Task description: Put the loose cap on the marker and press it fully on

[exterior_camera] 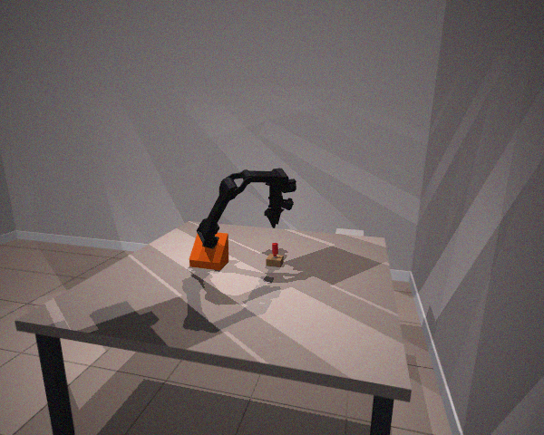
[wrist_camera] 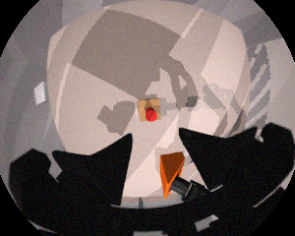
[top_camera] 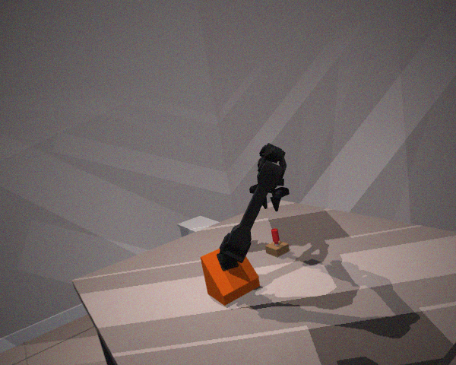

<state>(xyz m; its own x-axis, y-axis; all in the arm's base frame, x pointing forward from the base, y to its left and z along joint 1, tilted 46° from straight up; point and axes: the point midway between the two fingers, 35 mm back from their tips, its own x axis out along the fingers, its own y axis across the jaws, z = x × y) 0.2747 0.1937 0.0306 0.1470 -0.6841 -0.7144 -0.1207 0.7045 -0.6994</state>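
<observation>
Marker capping assembly: the table (exterior_camera: 337, 337) carries all parts, well below the gripper (exterior_camera: 273, 223). The arm rises from an orange base block (top_camera: 220, 288), arches over, and points the gripper straight down, so the wrist view looks along the marker axis. Directly beneath the gripper sits the holder block (top_camera: 277, 249), a small tan cube that keeps the marker upright for a vertical press. The red cap (top_camera: 275, 234) stands on top of the marker, whose body is too small to distinguish under it; in the wrist view the cap (wrist_camera: 150, 114) appears as a red dot centred on the holder block (wrist_camera: 150, 104), ahead of the fingertips. The gripper stands wide apart and holds nothing; clear air separates it from the cap. Judged from this, the cap is on and the arm is clear of it; whether it has clicked fully home cannot be told.
</observation>
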